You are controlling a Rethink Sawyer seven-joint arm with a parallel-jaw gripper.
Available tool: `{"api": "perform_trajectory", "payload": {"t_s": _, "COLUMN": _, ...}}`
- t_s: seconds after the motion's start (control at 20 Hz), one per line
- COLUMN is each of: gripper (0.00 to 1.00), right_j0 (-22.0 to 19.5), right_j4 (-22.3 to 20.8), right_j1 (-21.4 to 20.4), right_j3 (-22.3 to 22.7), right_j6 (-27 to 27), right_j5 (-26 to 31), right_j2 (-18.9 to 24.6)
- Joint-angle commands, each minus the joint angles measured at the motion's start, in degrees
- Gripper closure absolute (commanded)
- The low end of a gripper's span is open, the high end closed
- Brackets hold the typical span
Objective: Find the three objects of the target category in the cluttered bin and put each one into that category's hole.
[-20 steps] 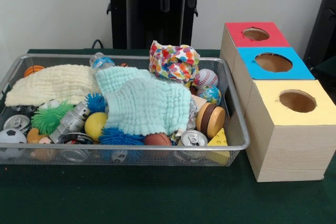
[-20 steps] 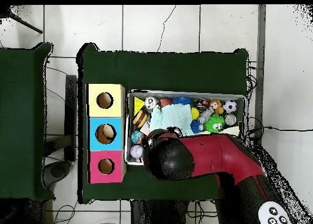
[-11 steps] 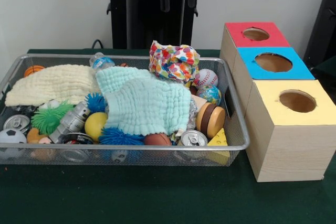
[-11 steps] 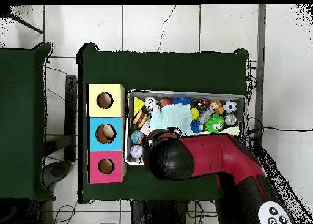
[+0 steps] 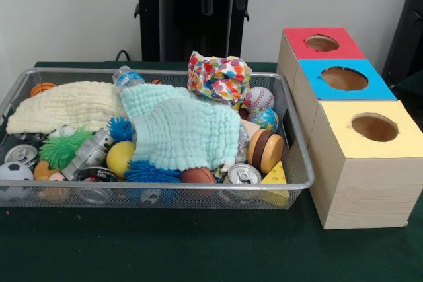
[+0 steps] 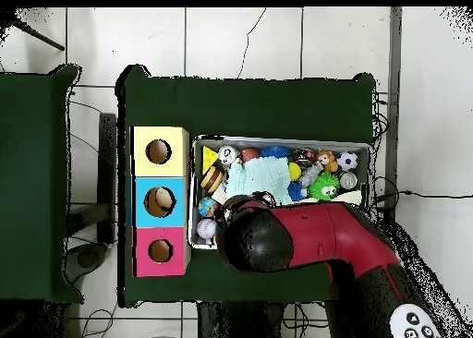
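The wire bin (image 5: 301, 163) holds a mint cloth (image 5: 182, 130), a cream cloth (image 5: 66, 104) and a multicoloured cloth (image 5: 218, 76) lying over balls, cans and toys. A baseball (image 5: 259, 98), a globe ball (image 5: 264, 119), a yellow ball (image 5: 120, 156) and a drink can (image 5: 243, 175) show among them. The red (image 5: 322, 43), blue (image 5: 344, 78) and yellow (image 5: 375, 127) boxes each have a round hole on top. My gripper (image 5: 225, 10) hangs open at the top, above the bin's far edge, holding nothing. In the overhead view the red arm (image 6: 305, 237) covers it.
The three boxes stand in a row close against the bin's side (image 6: 160, 201). A spiky green ball (image 5: 61, 148), spiky blue balls (image 5: 151, 172), a soccer ball (image 5: 13, 173) and a cheese wedge (image 5: 275, 175) crowd the bin's near side. Green cloth (image 5: 198, 249) covers the table.
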Motion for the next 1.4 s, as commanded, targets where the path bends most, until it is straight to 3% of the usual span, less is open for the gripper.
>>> {"api": "perform_trajectory", "payload": {"t_s": 0.05, "gripper": 0.00, "right_j0": -0.3, "right_j4": -3.6, "right_j1": 2.7, "right_j3": 1.6, "right_j6": -2.9, "right_j5": 1.2, "right_j2": 0.4}}
{"api": "perform_trajectory", "payload": {"t_s": 0.75, "gripper": 0.00, "right_j0": -1.2, "right_j4": -13.6, "right_j1": 12.5, "right_j3": -2.0, "right_j6": -2.2, "right_j5": -4.8, "right_j2": -1.4}}
{"api": "perform_trajectory", "payload": {"t_s": 1.4, "gripper": 0.00, "right_j0": -1.9, "right_j4": -15.5, "right_j1": 13.2, "right_j3": -1.4, "right_j6": -0.1, "right_j5": -5.7, "right_j2": -1.3}}
